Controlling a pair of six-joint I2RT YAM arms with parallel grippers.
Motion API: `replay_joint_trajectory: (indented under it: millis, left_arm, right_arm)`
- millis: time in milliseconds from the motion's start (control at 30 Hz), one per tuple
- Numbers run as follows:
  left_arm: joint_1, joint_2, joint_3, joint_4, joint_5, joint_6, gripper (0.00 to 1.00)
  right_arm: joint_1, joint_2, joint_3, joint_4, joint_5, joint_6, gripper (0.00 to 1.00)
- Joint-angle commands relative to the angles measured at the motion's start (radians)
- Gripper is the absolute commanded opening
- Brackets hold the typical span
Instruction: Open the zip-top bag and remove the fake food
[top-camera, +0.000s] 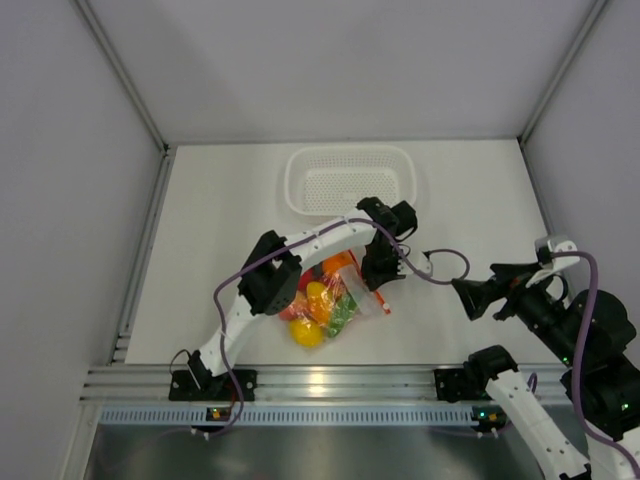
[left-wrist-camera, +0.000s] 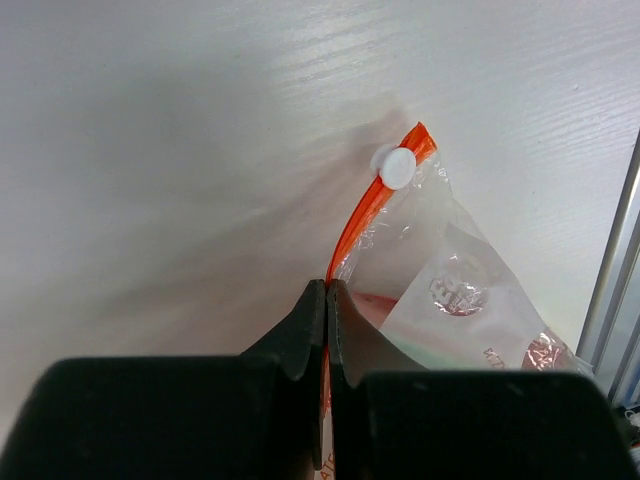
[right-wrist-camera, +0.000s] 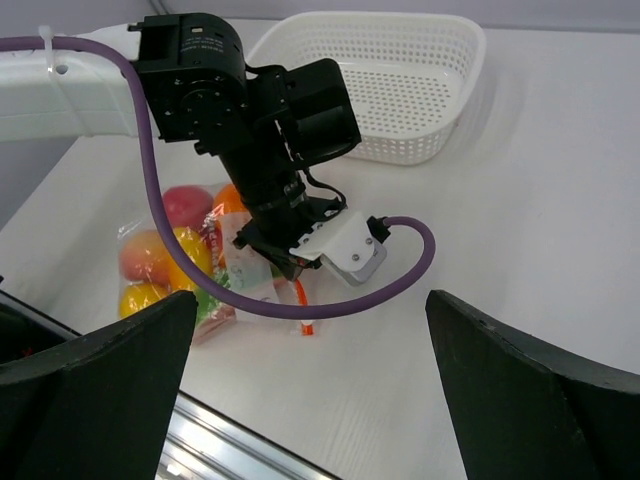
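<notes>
Pinching zip-top bag (left-wrist-camera: 470, 300) by its strip (left-wrist-camera: 365, 215) in my left gripper (left-wrist-camera: 326, 295); right gripper (right-wrist-camera: 310, 300), agape, should pull slider (left-wrist-camera: 397, 168) next.

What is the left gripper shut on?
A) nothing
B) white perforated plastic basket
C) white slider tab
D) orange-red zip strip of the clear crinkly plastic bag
D: the left gripper pinches the orange-red zip strip, short of the white slider tab.

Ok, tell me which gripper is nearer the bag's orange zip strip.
Left. The left gripper is shut on the zip strip at the mouth of the zip-top bag. The right gripper hangs open off to the bag's right, well clear of it.
</notes>
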Motion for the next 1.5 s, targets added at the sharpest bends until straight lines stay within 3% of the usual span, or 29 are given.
replay_joint_trajectory:
  millis: [0, 300, 500, 700, 833, 1033, 1200, 1467]
  left_arm:
    - [0.004, 0.011, 0.038, -0.024, 0.009, 0.019, 0.0]
    - [0.036, -0.074, 0.133, -0.017, 0.037, 0.015, 0.0]
    - [0.09, -0.198, 0.112, 0.011, 0.061, -0.027, 0.0]
    - [0.101, -0.304, 0.107, 0.012, 0.049, -0.074, 0.0]
    - [0.12, -0.391, 0.103, 0.012, 0.084, -0.116, 0.0]
    - [0.122, -0.552, -0.028, 0.118, 0.138, -0.179, 0.0]
    - [0.122, -0.67, -0.214, 0.271, 0.202, -0.222, 0.0]
    - [0.122, -0.775, -0.365, 0.414, 0.271, -0.251, 0.0]
  right_arm:
    - [0.01, -0.014, -0.002, 0.039, 0.019, -0.015, 1.0]
    - [0.01, -0.034, -0.057, 0.095, 0.093, 0.022, 0.99]
    - [0.01, -0.091, -0.131, 0.196, 0.101, 0.065, 0.99]
    - [0.009, -0.065, -0.165, 0.282, -0.03, 0.085, 0.98]
    - [0.01, -0.005, -0.226, 0.367, -0.209, 0.096, 0.95]
    - [0.01, 0.058, -0.301, 0.555, -0.448, 0.122, 0.93]
    - [0.01, 0.071, -0.338, 0.62, -0.464, 0.1, 0.89]
    - [0.012, 0.089, -0.499, 0.948, -0.585, 0.139, 0.81]
